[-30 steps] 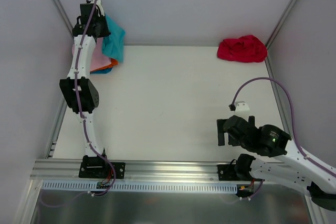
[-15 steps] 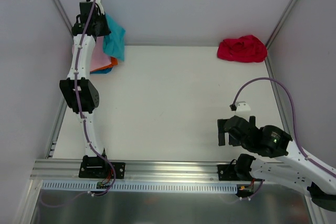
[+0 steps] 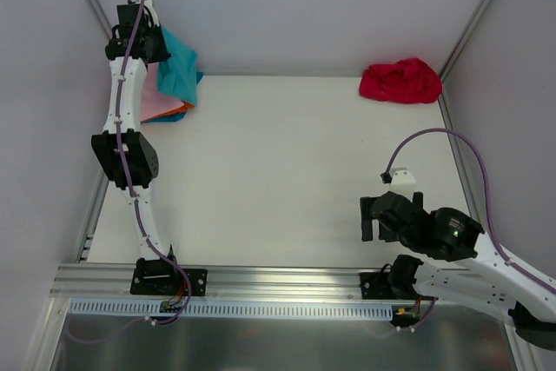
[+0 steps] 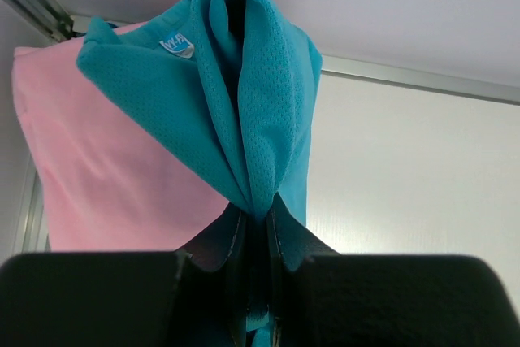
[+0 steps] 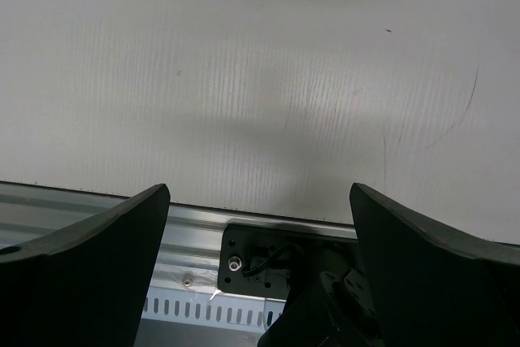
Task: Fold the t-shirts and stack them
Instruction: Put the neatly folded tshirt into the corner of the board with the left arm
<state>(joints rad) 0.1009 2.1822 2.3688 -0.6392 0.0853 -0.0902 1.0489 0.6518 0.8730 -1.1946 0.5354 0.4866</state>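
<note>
- The left gripper (image 4: 258, 225) is hanging high over the table's (image 3: 287, 162) far-left corner, at about 11 o'clock in the overhead view, with its arm stretching almost straight up from the base.
- Its jaws are pinching together on a bunched fold of the teal t-shirt (image 4: 244, 119) – the cloth is running right down into the narrow slot between the two fingers.
- The teal t-shirt is dangling off the tabletop in long vertical folds, and its small white neck label (image 4: 177, 43) is showing near the top of the wrist view, toward 11 o'clock.
- The pink t-shirt (image 4: 106, 193) is lying flat on the table below and behind the teal one, filling the wrist view's 9 o'clock side.
- A thin orange edge (image 3: 180, 109) is peeking out beside the pink cloth (whether it is lying under or merely against it, I cannot tell).
- The red t-shirt (image 3: 401, 81) is sitting crumpled in the far-right corner, at about 1 o'clock, well apart from both arms.
- The right gripper (image 5: 256, 193) is hovering low over the near-right part of the table, around 5 o'clock, with its jaws standing wide apart and gripping nothing – bare tabletop and hardware at the near edge are showing between them.
- The aluminium rail (image 5: 97, 209) at the table's near edge is crossing the bottom of the right wrist view, just beyond the fingertips.
</note>
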